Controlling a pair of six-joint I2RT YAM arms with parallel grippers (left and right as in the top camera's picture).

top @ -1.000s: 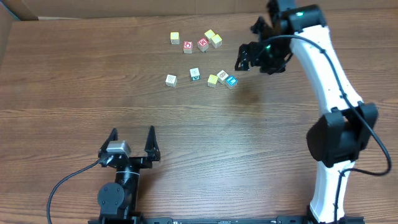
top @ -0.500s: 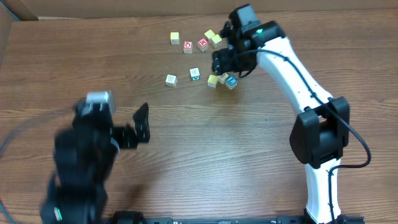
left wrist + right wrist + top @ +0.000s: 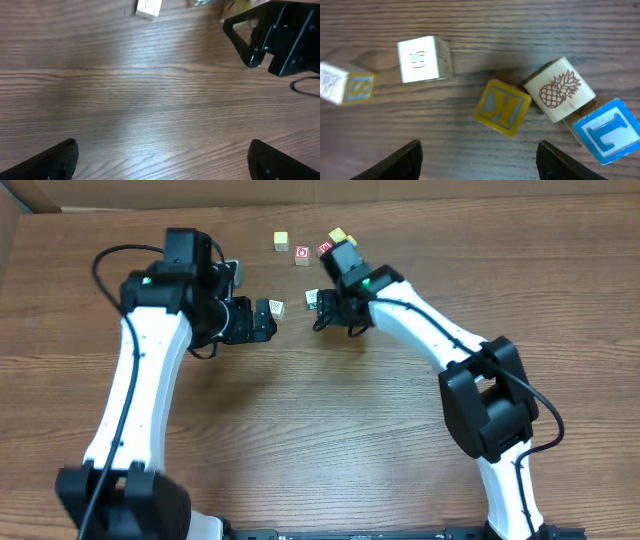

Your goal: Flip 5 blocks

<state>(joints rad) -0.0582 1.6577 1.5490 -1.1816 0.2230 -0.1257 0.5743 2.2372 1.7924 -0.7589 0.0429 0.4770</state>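
overhead: left gripper (image 3: 262,321) spread wide, empty; pale block (image 3: 275,308) just off its fingertips. right gripper (image 3: 335,315) low over block cluster.
left wrist: fingers (image 3: 60,157) released, wood table (image 3: 150,100) between; pale block far ahead.
right wrist: jaws parted, grasping nothing; yellow k block (image 3: 502,106) just ahead, centred; pineapple block (image 3: 560,90) and blue block (image 3: 607,131) ahead-right, touching; cream block (image 3: 422,59) ahead-left.

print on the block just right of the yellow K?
Brown pineapple outline on the pale block; right wrist view.
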